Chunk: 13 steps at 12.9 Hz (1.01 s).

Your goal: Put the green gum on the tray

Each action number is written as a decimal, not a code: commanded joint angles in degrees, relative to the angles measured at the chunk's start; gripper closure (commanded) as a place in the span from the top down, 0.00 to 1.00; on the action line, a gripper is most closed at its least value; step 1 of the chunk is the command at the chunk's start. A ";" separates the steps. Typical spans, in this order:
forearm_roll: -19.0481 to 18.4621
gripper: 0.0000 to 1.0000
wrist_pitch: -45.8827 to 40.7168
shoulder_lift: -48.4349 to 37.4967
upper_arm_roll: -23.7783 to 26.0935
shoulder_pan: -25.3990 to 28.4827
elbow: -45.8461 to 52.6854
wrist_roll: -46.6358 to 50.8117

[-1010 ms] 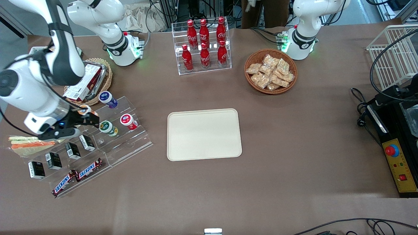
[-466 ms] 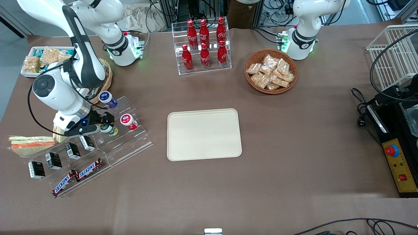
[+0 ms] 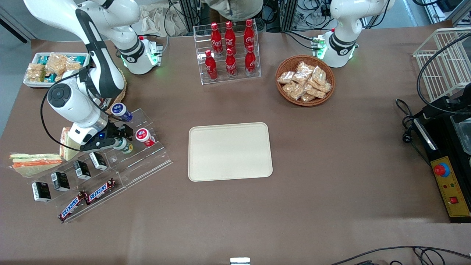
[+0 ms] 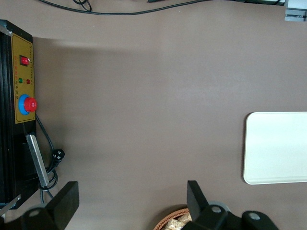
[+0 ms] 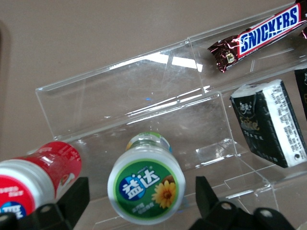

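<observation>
Over the last second the gripper (image 3: 120, 139) has moved a short way over the clear stepped rack (image 3: 141, 162) and now sits directly over the green gum (image 3: 125, 146). The wrist view confirms alignment: the gum (image 5: 146, 190) stands lid-up on the rack step with one finger (image 5: 72, 199) on each side of it, jaws spread and not yet touching the bottle. Judgement: approach is complete or nearly so; closing and lifting remain, and the tray (image 3: 230, 151) stands bare, well apart toward the table's middle. The red-lidded bottle (image 3: 144, 136) stands just beside the gum, so one finger has little clearance there. In the front view the gripper covers part of the gum, leaving most of it visible. In the wrist view the fingertips are in view at the bottom of the frame, but their depth relative to the lid cannot be determined.
</observation>
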 commanded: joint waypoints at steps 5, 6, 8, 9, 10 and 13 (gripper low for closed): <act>-0.51 0.05 0.43 -1.81 -0.18 0.01 -1.00 -0.29; -0.34 0.05 0.34 -1.99 -0.18 0.01 -0.74 -0.29; -0.16 0.05 -2.19 -2.77 -0.18 -0.08 2.14 -0.20; 0.01 0.05 -5.77 -3.04 -0.18 -0.08 5.12 -0.12; 0.10 0.05 -11.20 -3.04 -0.27 -0.08 9.67 0.06; 0.19 0.05 -28.96 -2.52 -0.27 -0.08 25.84 0.41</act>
